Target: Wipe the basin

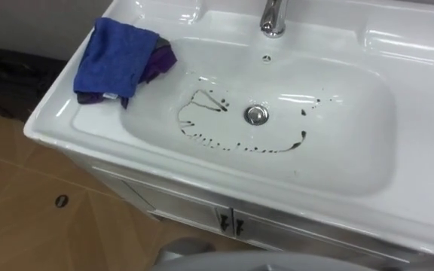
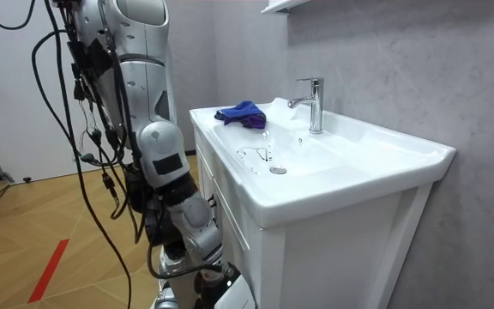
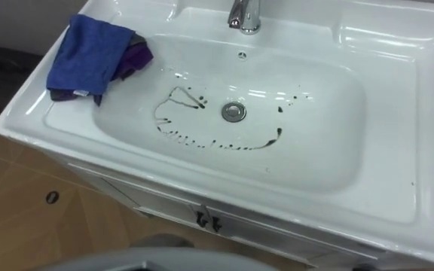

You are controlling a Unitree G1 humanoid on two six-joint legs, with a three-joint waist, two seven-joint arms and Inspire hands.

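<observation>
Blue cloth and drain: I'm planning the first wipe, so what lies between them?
In the left eye view, dark streaks mark the white basin between the blue cloth and the drain; nothing else.

I see a grey textured wall [image 2: 401,60] far off, white shelf [image 2: 283,5] high on it, white cabinet [image 2: 316,257] near, wood parquet floor [image 1: 21,218] at left

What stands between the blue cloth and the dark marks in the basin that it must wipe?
Nothing visible. The blue cloth lies on the basin's left rim; only bare white surface separates it from the dark marks by the drain.
</observation>
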